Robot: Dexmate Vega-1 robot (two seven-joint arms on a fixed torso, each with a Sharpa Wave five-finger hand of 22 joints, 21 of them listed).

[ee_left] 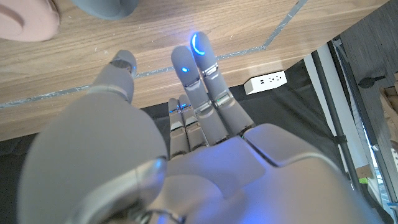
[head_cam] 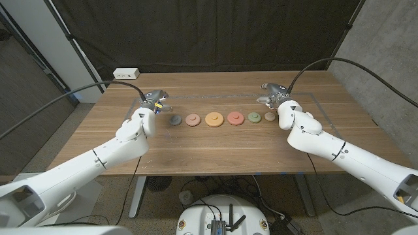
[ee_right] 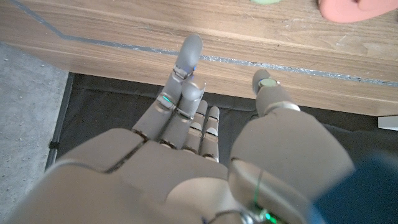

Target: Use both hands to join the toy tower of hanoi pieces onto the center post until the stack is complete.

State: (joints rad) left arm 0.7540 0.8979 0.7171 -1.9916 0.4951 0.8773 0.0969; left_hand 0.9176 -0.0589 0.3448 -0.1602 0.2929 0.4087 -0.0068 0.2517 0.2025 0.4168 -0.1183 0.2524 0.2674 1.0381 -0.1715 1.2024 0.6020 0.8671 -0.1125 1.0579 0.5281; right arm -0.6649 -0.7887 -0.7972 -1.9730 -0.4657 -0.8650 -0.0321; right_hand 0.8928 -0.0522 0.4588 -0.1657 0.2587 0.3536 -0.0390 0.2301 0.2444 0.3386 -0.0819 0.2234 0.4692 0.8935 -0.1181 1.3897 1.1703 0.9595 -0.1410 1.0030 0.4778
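Note:
Several round pieces lie in a row across the table's middle: a dark grey disc (head_cam: 175, 120), a pink disc (head_cam: 192, 120), an orange disc (head_cam: 213, 119), a coral disc (head_cam: 235, 118) with a raised centre, a green disc (head_cam: 254, 117) and a small brown disc (head_cam: 270, 117). My left hand (head_cam: 153, 101) hovers just behind the row's left end, fingers stretched out, holding nothing. In its wrist view the grey disc (ee_left: 109, 7) and pink disc (ee_left: 25, 18) lie beyond the fingers (ee_left: 199, 68). My right hand (head_cam: 274, 94) hangs behind the right end, empty, near the green disc (ee_right: 267, 2) and small brown disc (ee_right: 357, 9).
A white power strip (head_cam: 126, 73) lies at the table's back left corner, also in the left wrist view (ee_left: 266, 81). Thin tape lines (head_cam: 313, 98) mark a rectangle on the wood. A black curtain hangs behind the table.

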